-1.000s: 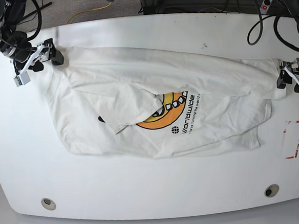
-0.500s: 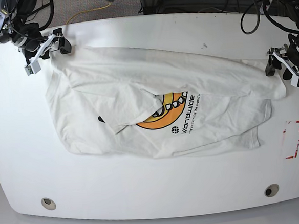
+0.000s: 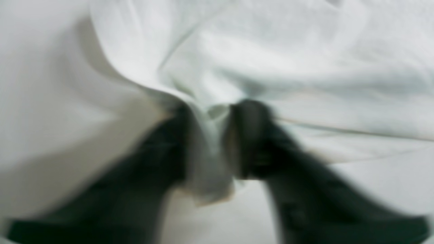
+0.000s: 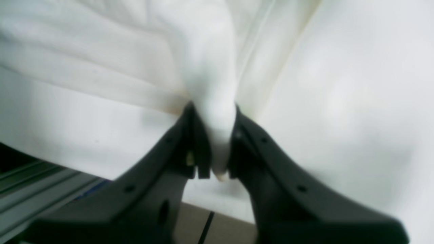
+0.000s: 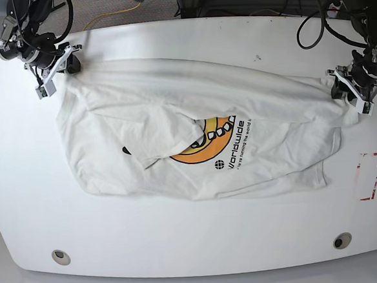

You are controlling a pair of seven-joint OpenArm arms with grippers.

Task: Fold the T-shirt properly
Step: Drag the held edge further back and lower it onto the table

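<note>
Base view has the shirt (image 5: pixel 201 134) spread crumpled across the middle of the table (image 5: pixel 183 245), its orange graphic partly covered by a folded flap. My left fingers (image 3: pixel 217 135) pinch a bunched corner at the shirt's edge by the red-marked side. My right fingers (image 4: pixel 212 142) pinch a fold at the shirt's opposite end.

The T-shirt (image 5: pixel 194 134) reads "worldwide" in black beside its graphic.
</note>
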